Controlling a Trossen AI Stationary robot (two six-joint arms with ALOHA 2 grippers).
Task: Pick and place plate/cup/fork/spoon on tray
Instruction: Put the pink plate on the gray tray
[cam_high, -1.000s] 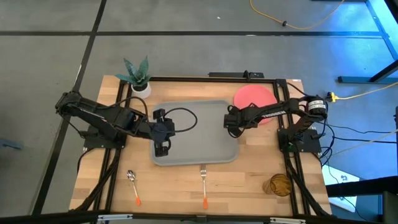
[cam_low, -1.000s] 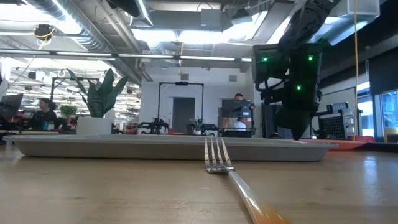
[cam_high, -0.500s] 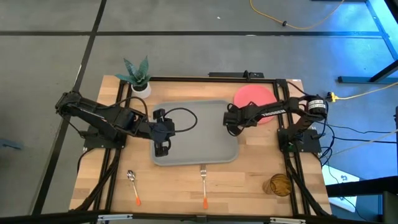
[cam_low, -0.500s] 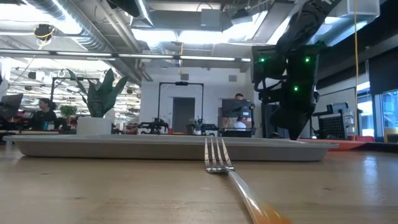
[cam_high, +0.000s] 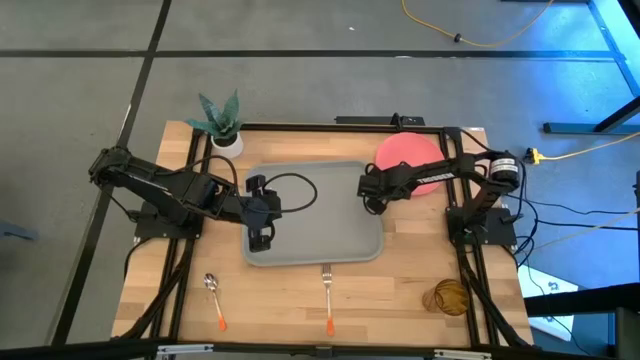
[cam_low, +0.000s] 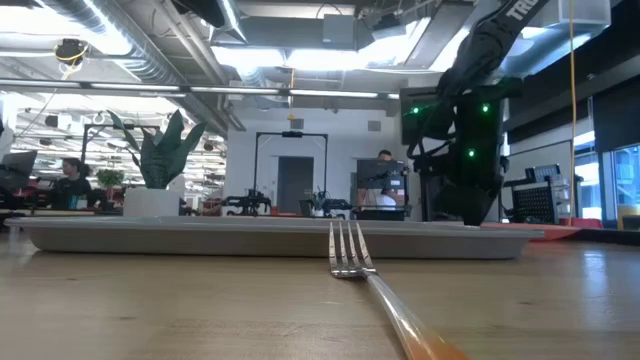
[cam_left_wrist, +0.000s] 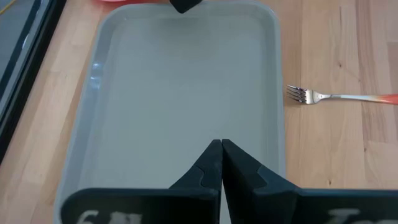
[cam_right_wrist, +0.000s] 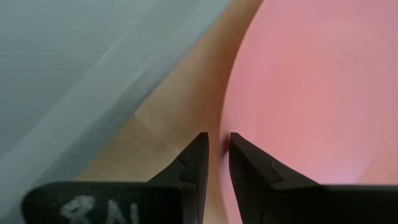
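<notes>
The grey tray (cam_high: 320, 215) lies in the middle of the table. My left gripper (cam_high: 262, 240) hangs shut and empty over its left part (cam_left_wrist: 221, 144). The coral-red plate (cam_high: 400, 150) lies flat on the table at the far right. My right gripper (cam_high: 368, 198) hovers between the tray's right rim and the plate. Its fingers (cam_right_wrist: 219, 140) stand a narrow gap apart in line with the plate's rim (cam_right_wrist: 231, 118). The fork (cam_high: 326, 300) and spoon (cam_high: 213, 298) lie on the wood near the front edge, and the amber cup (cam_high: 450, 297) stands at the front right.
A potted plant (cam_high: 220, 120) stands at the far left corner by the tray. The fork's tines (cam_left_wrist: 298, 94) lie just off the tray's near rim. A black frame runs round the table's edges.
My right gripper has shifted a little toward the table's left and far edges, near the plate. The plate, the tray and my left arm have stayed where they were.
</notes>
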